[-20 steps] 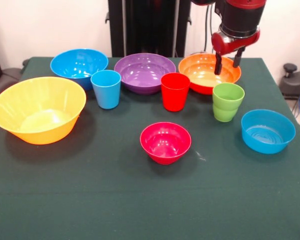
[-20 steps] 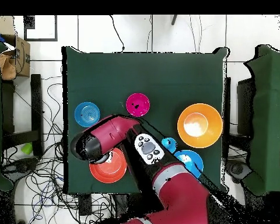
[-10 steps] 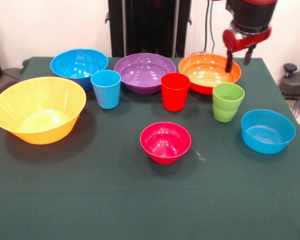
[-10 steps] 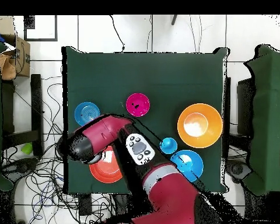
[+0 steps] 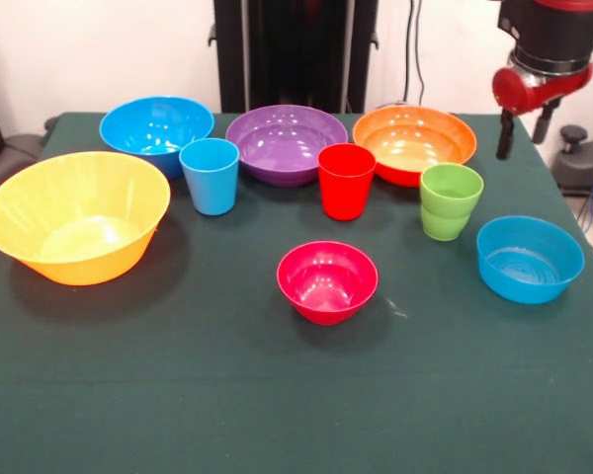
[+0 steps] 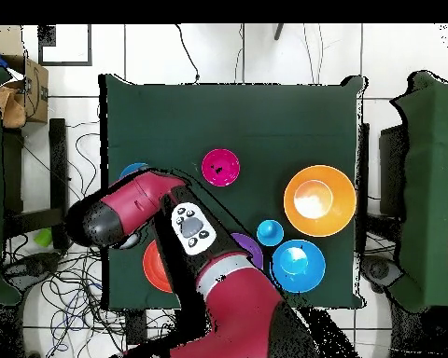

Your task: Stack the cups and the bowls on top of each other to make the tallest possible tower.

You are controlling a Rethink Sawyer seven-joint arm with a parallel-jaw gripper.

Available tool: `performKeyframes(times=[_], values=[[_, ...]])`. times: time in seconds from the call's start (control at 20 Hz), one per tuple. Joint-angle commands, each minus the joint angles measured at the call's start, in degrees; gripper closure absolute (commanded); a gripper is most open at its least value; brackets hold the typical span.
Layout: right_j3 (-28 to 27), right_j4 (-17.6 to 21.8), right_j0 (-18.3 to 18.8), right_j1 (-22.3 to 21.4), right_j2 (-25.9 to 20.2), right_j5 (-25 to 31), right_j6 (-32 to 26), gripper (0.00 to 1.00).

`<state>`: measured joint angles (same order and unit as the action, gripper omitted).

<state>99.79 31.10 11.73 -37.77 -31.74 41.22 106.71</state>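
We see no tower yet; every piece stands alone on the table [image 5: 178, 395]; nearest, the magenta bowl [image 5: 327, 280], then the small blue bowl [image 5: 530, 259] and yellow bowl [image 5: 76, 215]; behind, green cup [image 5: 451, 201], red cup [image 5: 346, 180], blue cup [image 5: 210, 175]; farthest, three bowls; our gripper [image 5: 522, 125] hangs spread and empty near the right edge, nothing blocking

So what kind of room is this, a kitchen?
More likely a robotics lab: a red and black robot arm hangs over a green cloth-covered table, and loose cables sprawl across the white tiled floor.
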Motion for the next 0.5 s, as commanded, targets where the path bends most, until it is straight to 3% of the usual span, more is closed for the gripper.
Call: performKeyframes(times=[0.05,0.5], values=[[-8.2,2.5,-1.1,4.6,5.7,2.1,3.4,0.0],[-11.6,1.9,-2.0,5.6,6.6,3.2,2.1,0.0]])
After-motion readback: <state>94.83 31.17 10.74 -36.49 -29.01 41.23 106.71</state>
